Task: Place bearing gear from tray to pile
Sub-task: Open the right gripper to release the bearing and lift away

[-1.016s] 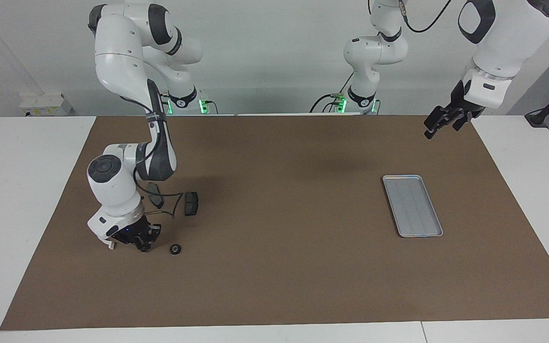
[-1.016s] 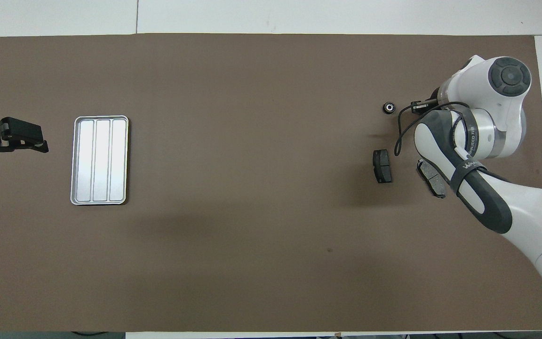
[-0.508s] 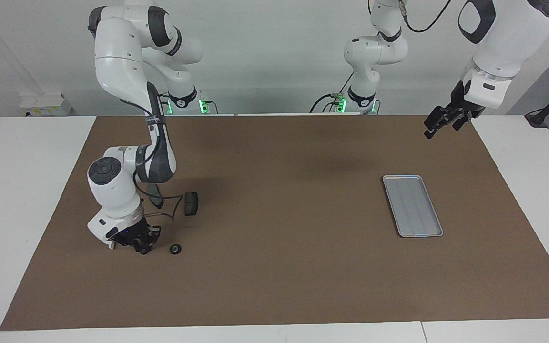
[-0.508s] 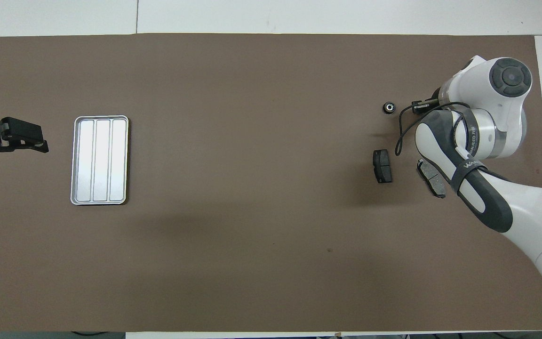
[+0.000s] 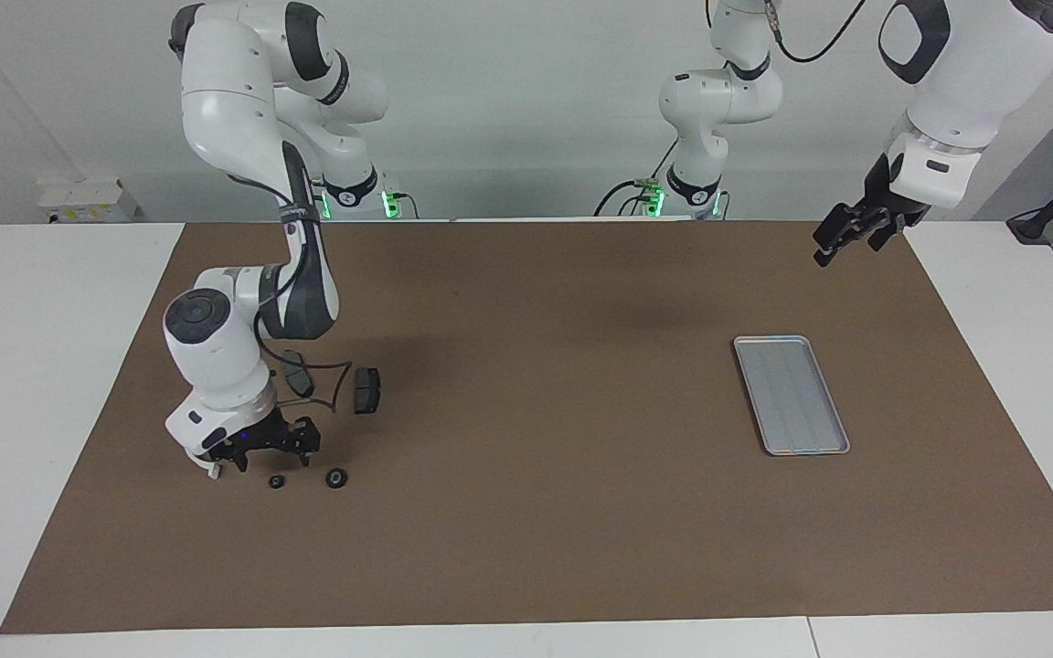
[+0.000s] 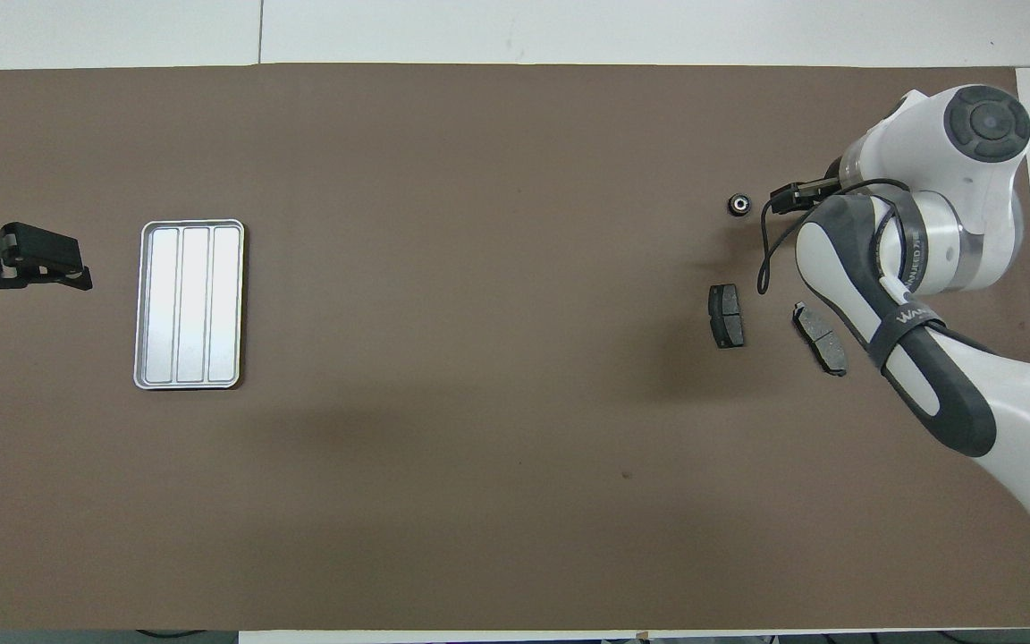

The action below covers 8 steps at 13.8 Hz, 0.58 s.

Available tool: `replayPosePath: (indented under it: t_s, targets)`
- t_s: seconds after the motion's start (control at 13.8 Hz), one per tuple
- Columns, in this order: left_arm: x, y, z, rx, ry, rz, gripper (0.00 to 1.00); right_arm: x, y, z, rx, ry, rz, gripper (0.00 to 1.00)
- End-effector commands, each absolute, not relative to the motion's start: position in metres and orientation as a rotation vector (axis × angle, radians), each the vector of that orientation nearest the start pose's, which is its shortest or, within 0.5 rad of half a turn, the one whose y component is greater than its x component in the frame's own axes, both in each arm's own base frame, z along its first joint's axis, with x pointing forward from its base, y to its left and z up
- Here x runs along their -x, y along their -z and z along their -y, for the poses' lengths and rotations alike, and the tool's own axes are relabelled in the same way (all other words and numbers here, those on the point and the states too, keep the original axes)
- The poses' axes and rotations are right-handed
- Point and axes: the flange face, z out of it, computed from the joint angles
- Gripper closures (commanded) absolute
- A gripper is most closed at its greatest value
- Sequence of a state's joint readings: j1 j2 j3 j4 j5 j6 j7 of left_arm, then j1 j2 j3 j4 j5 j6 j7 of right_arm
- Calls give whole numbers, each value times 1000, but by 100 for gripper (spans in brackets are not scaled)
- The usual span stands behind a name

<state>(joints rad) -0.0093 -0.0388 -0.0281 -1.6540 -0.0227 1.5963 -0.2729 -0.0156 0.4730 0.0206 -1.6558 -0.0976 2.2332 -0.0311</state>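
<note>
A small dark bearing gear (image 5: 277, 482) lies on the table just under the right gripper (image 5: 272, 449), jaws wide, beside a second gear (image 5: 336, 478) and two brake pads (image 5: 366, 389). Lift straight up to avoid nudging it. The tray (image 5: 791, 394) sits well apart, the left gripper (image 5: 842, 239) waiting, jaws apart.

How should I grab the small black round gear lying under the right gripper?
Take the small black round gear across its outer rim, straight from above: it lies flat and low on the brown mat. The open right gripper hangs just over it.
</note>
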Motion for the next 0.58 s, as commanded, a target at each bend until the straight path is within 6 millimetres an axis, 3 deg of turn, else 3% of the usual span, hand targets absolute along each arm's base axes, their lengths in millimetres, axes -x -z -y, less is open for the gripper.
replayPosePath:
  t_s: [0.0,0.29,0.51]
  targets:
    - [-542,-609,23,3147,-56,372,0,-666,-432,-9,3208,122,121,0]
    - [-542,-609,23,3147,-58,372,0,-620,-544,-15,3207,58,107,0]
    - [-542,-609,24,3147,-56,370,0,-587,-591,-14,3193,35,86,0]
